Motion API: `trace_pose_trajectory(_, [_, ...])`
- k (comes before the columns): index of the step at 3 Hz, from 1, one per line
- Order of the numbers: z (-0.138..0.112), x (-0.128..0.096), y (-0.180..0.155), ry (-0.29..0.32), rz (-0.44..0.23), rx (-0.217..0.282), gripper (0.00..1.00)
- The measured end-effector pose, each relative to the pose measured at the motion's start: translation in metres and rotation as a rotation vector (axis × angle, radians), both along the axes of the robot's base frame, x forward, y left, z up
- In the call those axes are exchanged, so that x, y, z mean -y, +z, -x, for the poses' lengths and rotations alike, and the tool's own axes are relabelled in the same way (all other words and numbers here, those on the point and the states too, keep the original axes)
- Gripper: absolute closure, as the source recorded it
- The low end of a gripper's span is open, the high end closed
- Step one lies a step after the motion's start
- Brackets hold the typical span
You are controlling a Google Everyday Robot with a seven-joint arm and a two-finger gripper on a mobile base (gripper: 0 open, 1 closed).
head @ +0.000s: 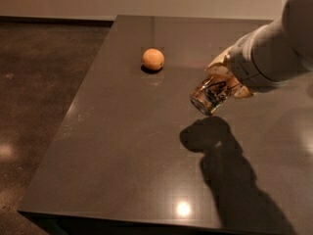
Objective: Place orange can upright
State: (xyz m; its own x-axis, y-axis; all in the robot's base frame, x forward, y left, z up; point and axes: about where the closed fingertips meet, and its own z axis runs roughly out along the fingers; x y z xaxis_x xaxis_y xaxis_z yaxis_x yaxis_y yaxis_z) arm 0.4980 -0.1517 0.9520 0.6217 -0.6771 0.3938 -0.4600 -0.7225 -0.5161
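Note:
The orange can (211, 93) is shiny orange-gold with dark graphics. It is held tilted, its silvery end pointing down and to the left, above the dark table (122, 151). My gripper (226, 82) is shut on the can at the right of the view, and the white arm reaches in from the upper right. The can hangs clear of the table, with its shadow on the surface just below and to the right.
A round matte orange fruit (153, 59) lies on the table to the upper left of the can. The table's left edge and front edge drop to a dark speckled floor (39, 82). A pale wall runs along the back.

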Motion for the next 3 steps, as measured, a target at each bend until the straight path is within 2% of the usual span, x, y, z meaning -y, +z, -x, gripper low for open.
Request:
trace_pose_trajectory(2, [0.009, 0.016, -0.005, 0.173, 0.149, 0.163, 1.0])
trace_pose_trajectory(3, [0.017, 0.02, -0.014, 0.253, 0.222, 0.268, 1.0])
